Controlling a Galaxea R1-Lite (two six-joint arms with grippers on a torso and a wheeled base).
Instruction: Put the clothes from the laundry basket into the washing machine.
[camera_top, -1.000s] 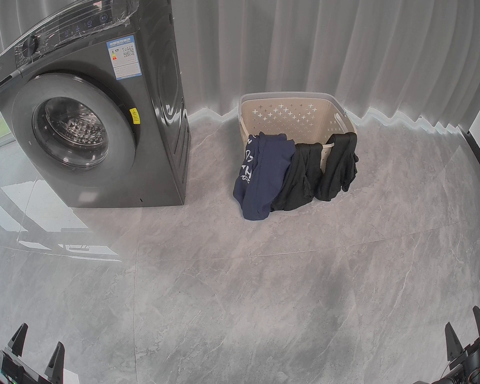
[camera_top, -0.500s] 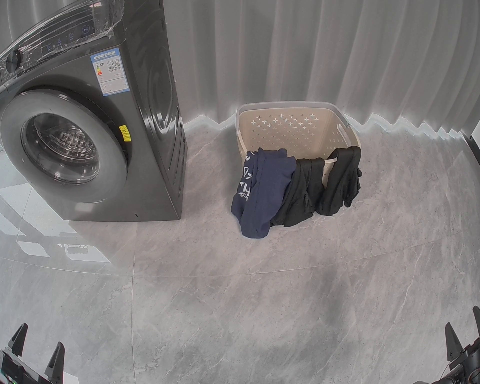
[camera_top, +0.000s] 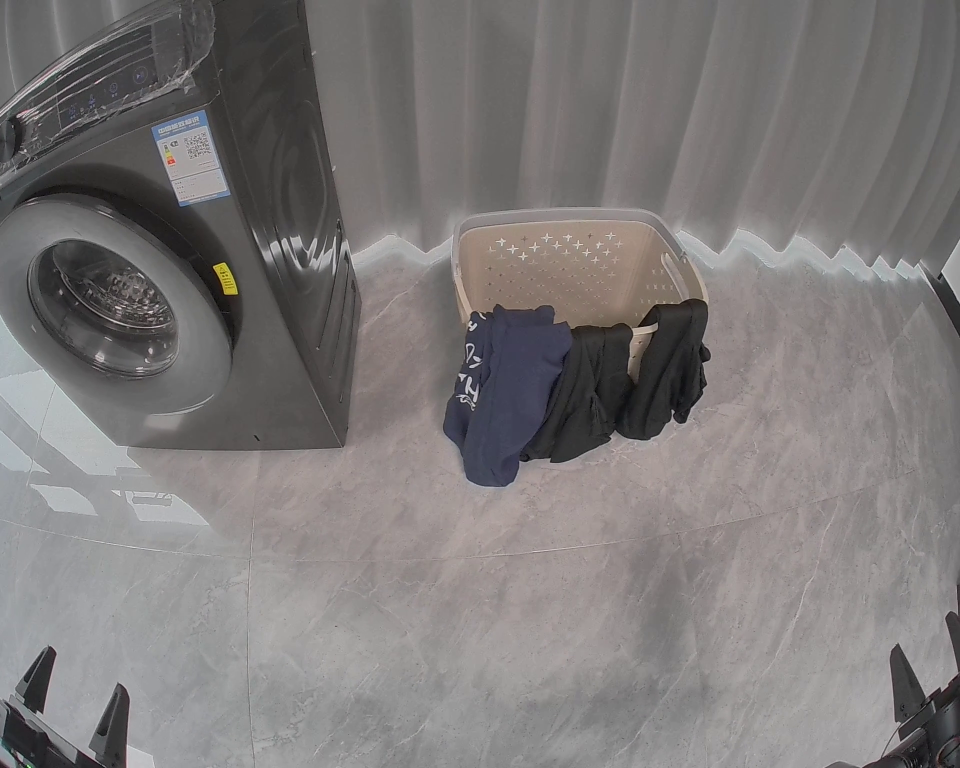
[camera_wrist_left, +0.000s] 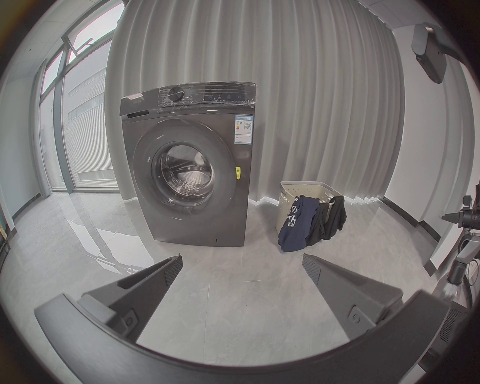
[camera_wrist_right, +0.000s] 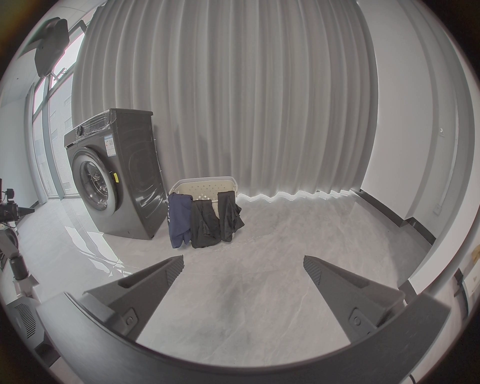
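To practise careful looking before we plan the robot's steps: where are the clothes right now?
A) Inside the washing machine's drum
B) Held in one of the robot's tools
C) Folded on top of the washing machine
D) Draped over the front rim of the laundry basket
D: the navy garment, black garment and second black garment hang over the near rim of the laundry basket, down its outside.

The washer (camera_top: 170, 280) stands on the floor (camera_top: 500, 620) at the left. The basket (camera_top: 560, 255) sits on the floor to its right, apart from it. The curtain (camera_top: 600, 100) hangs behind both. Three garments hang side by side over the basket's near rim. The left garment (camera_top: 505, 390) hangs lowest, the middle garment (camera_top: 580, 395) overlaps it, and the right garment (camera_top: 668, 370) is at the right corner.
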